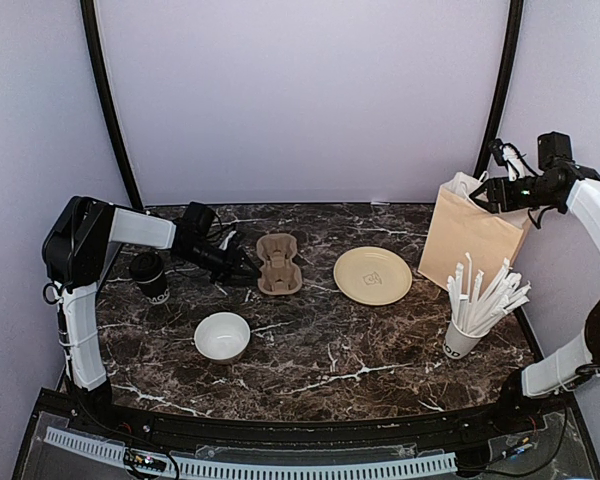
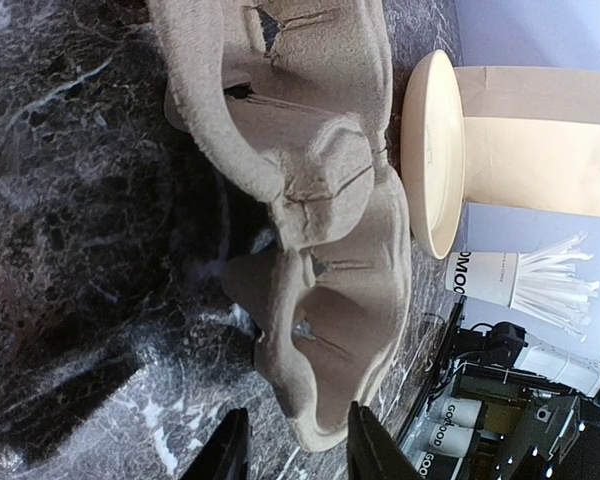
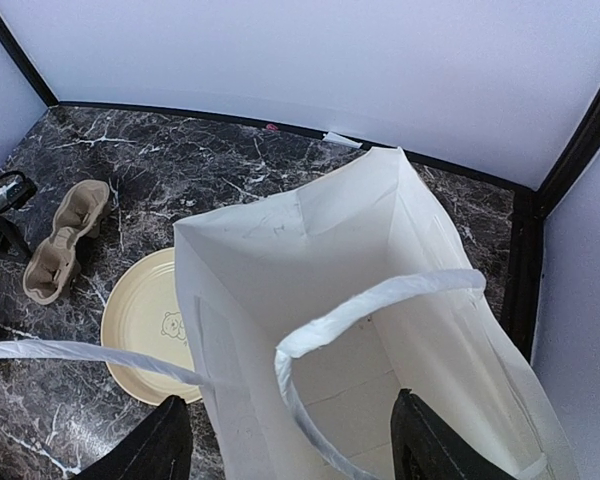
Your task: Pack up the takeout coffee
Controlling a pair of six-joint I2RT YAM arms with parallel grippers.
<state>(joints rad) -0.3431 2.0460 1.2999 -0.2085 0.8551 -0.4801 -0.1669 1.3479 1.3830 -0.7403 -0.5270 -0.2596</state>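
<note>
The takeout coffee (image 1: 150,277), a black paper cup with its black lid on, stands upright at the table's left, beside my left arm. It is out of both wrist views. A brown moulded cup carrier (image 1: 278,263) lies left of centre. My left gripper (image 1: 250,268) is low at its left end. In the left wrist view the gripper (image 2: 295,455) is open and empty, and the carrier's near end (image 2: 320,400) lies just ahead of the fingertips. My right gripper (image 1: 483,197) hovers over the open brown paper bag (image 1: 475,235). It is open and empty (image 3: 290,450) above the bag's white inside (image 3: 360,230).
A pale yellow plate (image 1: 372,275) lies between the carrier and the bag. A wide white bowl (image 1: 222,336) sits near the front left. A white cup of white straws (image 1: 465,330) stands in front of the bag. The bag's white handles (image 3: 380,300) arch across its opening.
</note>
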